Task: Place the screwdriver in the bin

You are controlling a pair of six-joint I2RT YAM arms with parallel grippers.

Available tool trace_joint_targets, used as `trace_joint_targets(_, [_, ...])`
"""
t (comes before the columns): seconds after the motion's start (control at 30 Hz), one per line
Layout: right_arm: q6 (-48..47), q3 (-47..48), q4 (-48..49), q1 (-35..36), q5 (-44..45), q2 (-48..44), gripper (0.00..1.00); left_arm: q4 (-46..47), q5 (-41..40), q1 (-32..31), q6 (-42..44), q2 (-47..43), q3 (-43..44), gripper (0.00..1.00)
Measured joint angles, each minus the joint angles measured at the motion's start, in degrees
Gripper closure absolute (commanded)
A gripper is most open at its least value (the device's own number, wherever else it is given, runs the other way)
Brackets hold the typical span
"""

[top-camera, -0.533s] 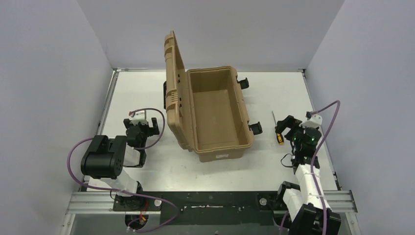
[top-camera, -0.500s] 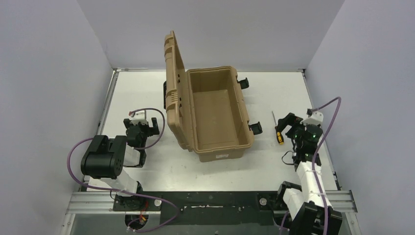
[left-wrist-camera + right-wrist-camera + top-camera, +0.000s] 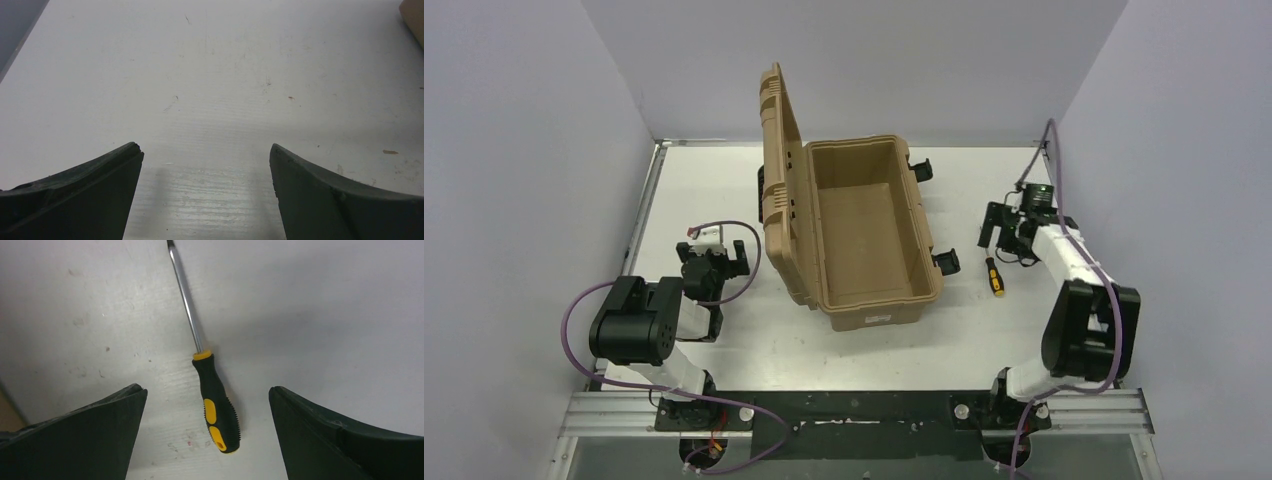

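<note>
1 screwdriver, 1 bin; L tool, R tool both spread.

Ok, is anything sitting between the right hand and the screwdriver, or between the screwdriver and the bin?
Nothing visible. The open right hand hangs over the screwdriver, bare table around it. Only bare table lies between screwdriver and bin; the lid stands open on the bin's far side, leaving just the near wall to clear.

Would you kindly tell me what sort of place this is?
Probably a robotics test cell: plain walls boxing in a white table, a left arm and right arm bolted to a metal rail.
</note>
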Motion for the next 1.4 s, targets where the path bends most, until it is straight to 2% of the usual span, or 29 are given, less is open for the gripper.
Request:
trace_joint_targets(0.1, [-0.6, 2.2, -4.5, 3.3, 2.5, 6.8, 0.07, 0.0, 0.0, 0.0, 0.0, 0.0, 0.0, 0.03])
trace_joint_targets(0.2, [-1.0, 2.7, -7.1, 4.5, 4.3, 12.5, 0.16, 0.0, 0.0, 0.0, 0.0, 0.0, 0.0, 0.03])
trace_joint_targets(0.27, [-1.1, 2.7, -8.4, 4.4, 5.2, 14.5, 0.36, 0.0, 0.0, 0.0, 0.0, 0.0, 0.0, 0.03])
trace_joint_targets(0.43, [-1.5, 3.4, -9.2, 4.3, 5.8, 15.2, 0.93, 0.0, 0.0, 0.0, 0.0, 0.0, 0.0, 0.03])
trace_joint_targets(0.47, [-1.9, 3.5, -9.4, 4.3, 5.8, 15.2, 1.0, 0.0, 0.0, 0.0, 0.0, 0.0, 0.0, 0.03])
trace_joint_targets(0.67, [-2.1, 8.5, -15.1, 4.3, 6.3, 15.2, 1.0, 0.0, 0.0, 0.0, 0.1, 0.0, 0.0, 0.03])
trace_joint_targets(0.87, [-1.8, 29.0, -25.5, 4.3, 7.1, 15.1, 1.0, 0.0, 0.2, 0.0, 0.1, 0.0, 0.0, 0.03])
trace_joint_targets(0.97, [0.0, 40.9, -29.5, 4.9, 6.5, 15.1, 1.0, 0.0, 0.2, 0.1, 0.1, 0.0, 0.0, 0.03])
trace_joint_targets(1.07, [3.0, 48.9, -31.8, 6.2, 5.1, 14.8, 1.0, 0.0, 0.2, 0.1, 0.1, 0.0, 0.0, 0.03])
trace_joint_targets(1.23, [9.0, 55.4, -33.0, 16.0, 3.5, 14.8, 1.0, 0.0, 0.2, 0.1, 0.1, 0.0, 0.0, 0.03])
trace_joint_targets(1.4, [13.5, 58.9, -31.5, 32.6, 2.6, 17.8, 1.0, 0.0, 0.2, 0.1, 0.1, 0.0, 0.0, 0.03])
